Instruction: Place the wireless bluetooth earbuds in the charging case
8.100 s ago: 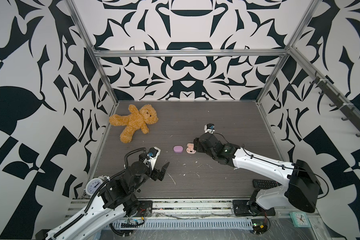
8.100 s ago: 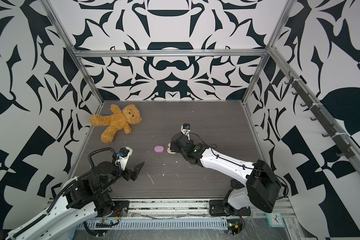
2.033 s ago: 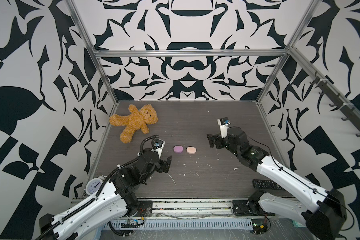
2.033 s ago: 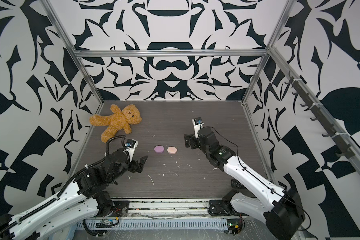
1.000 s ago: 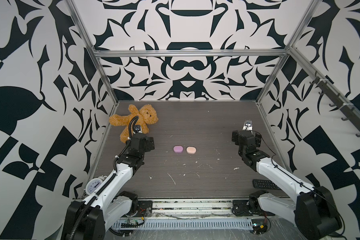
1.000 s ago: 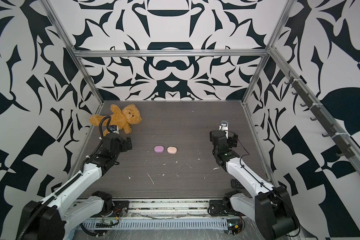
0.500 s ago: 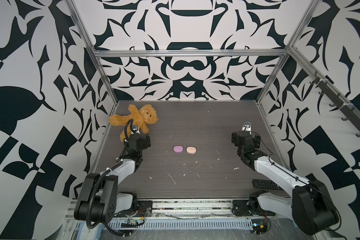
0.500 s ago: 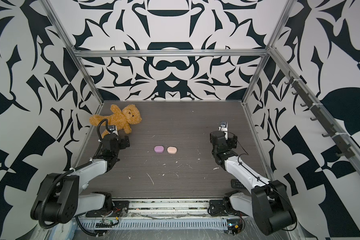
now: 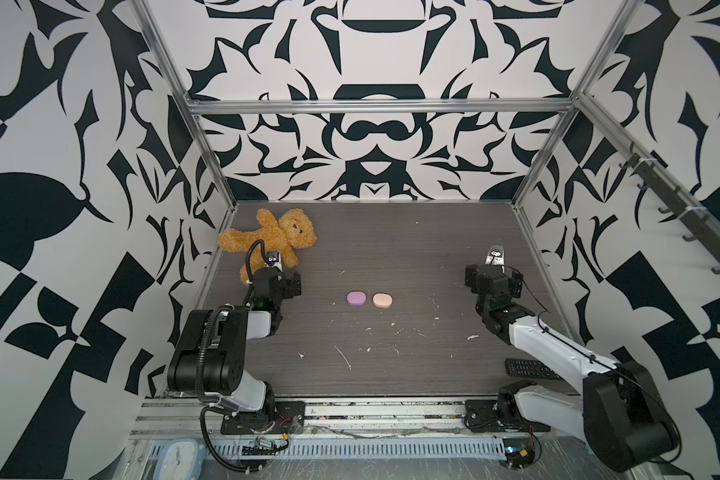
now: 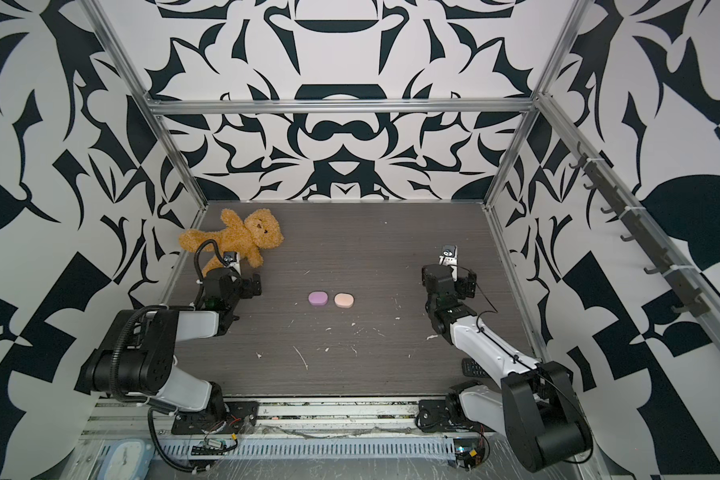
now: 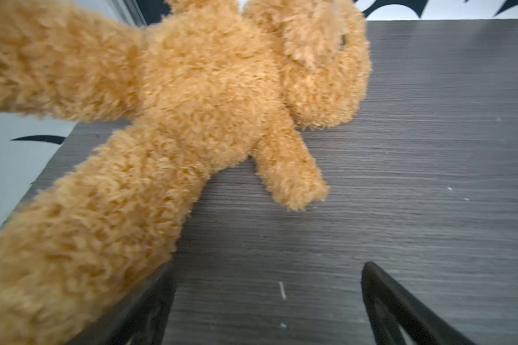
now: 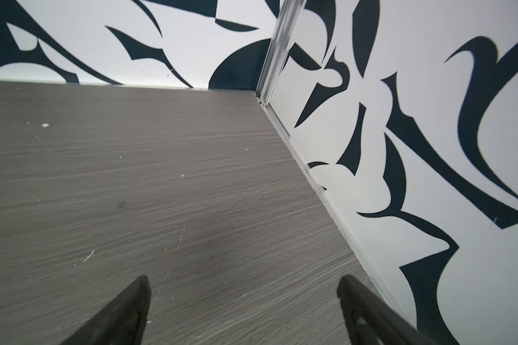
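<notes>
With your left hand [image 11: 268,267] wide and empty just beside the bear [image 9: 275,237], right hand [image 12: 244,277] likewise far from it, and no earbuds showing by the shut-looking lilac case [image 9: 356,299] and peach case [image 9: 382,300], a careless swing may snag the bear.

Walled by white panels [image 9: 375,166] with bold black abstract shapes, joined by aluminium frame bars [image 9: 375,109]. Dark grey wood-grain surface [image 9: 391,249], flecked with white scraps [image 9: 344,357]. Black hook rail [image 9: 682,205] on right wall. Even light.
</notes>
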Motion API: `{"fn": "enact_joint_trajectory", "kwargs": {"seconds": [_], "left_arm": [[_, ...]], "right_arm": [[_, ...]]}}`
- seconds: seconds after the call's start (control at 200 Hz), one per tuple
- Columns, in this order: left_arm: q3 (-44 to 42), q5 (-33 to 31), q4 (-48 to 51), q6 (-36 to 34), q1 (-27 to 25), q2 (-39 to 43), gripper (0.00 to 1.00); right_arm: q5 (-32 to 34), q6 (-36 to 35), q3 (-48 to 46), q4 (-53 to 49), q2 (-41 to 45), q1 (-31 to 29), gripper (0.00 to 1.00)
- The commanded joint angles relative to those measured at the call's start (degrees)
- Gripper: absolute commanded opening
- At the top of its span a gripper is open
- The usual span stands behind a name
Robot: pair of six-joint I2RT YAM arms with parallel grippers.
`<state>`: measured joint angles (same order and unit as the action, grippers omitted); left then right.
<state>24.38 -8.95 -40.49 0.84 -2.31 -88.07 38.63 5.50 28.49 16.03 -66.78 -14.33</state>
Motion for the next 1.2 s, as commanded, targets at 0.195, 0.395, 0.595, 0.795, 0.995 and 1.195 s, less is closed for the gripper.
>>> {"fn": "enact_joint_trajectory", "kwargs": {"seconds": [0.195,0.395,0.595,0.795,0.995,1.195], "left_arm": [[-3.1,0.4,-11.3,-0.1,-1.4,-1.0,0.99],[-3.5,-0.1,-13.0,-0.2,-1.6,-1.5,0.99],[-3.5,-0.1,-12.9,-0.2,-1.6,-1.5,0.99],[-3.5,-0.1,-12.9,-0.3,-1.6,-1.4,0.99],[-3.4,-0.2,-12.9,-0.4,-1.6,-1.5,0.99],[-3.5,-0.2,-12.9,-0.3,-1.6,-1.5,0.99]], "right_arm": [[-2.0,-1.9,-4.6,13.8,-2.3,3.6,1.00],[-7.5,-2.6,-6.3,21.6,-8.6,3.9,1.00],[-9.2,-3.2,-7.0,25.9,-12.4,3.9,1.00],[-10.4,-4.8,-7.7,30.1,-15.3,3.8,1.00],[-15.0,-6.1,-13.2,45.2,-20.8,3.8,1.00],[-18.8,-7.9,-10.3,42.4,-23.2,4.3,1.00]]}}
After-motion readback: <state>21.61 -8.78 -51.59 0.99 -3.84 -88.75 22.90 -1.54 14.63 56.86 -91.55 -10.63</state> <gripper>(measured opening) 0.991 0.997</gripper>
